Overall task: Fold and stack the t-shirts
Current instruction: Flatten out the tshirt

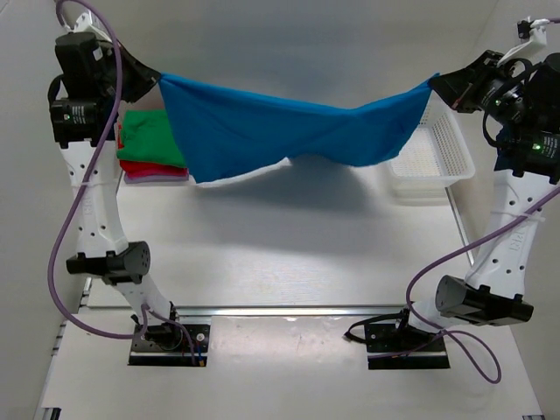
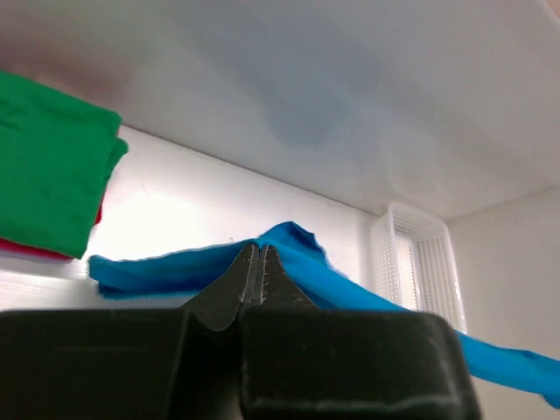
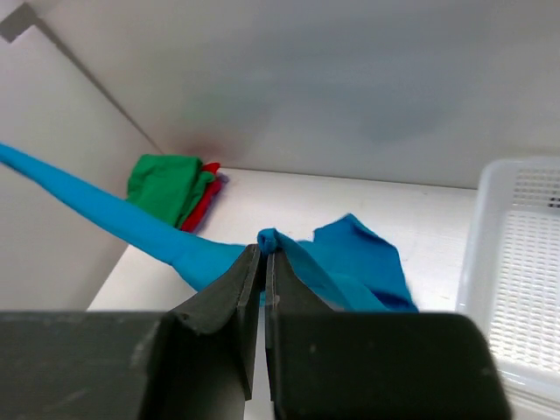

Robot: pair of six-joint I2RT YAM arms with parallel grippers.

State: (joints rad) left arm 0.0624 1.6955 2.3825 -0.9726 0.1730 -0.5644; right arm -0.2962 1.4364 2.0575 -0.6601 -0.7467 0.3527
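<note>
A bright blue t-shirt (image 1: 280, 131) hangs stretched in the air between both arms, sagging in the middle above the table. My left gripper (image 1: 156, 80) is shut on its left end at the far left. My right gripper (image 1: 435, 83) is shut on its right end at the far right. In the left wrist view the jaws are pinched together on blue cloth (image 2: 289, 249). The right wrist view shows a small roll of blue cloth (image 3: 271, 239) nipped at the fingertips. Folded t-shirts (image 1: 149, 140), green on top of red and pale pink, lie stacked at the far left under the left gripper.
A white plastic mesh basket (image 1: 433, 153) stands at the far right, partly under the shirt's right end. The blue shirt casts a shadow on the white table (image 1: 289, 254) below it. Purple cables loop beside both arms.
</note>
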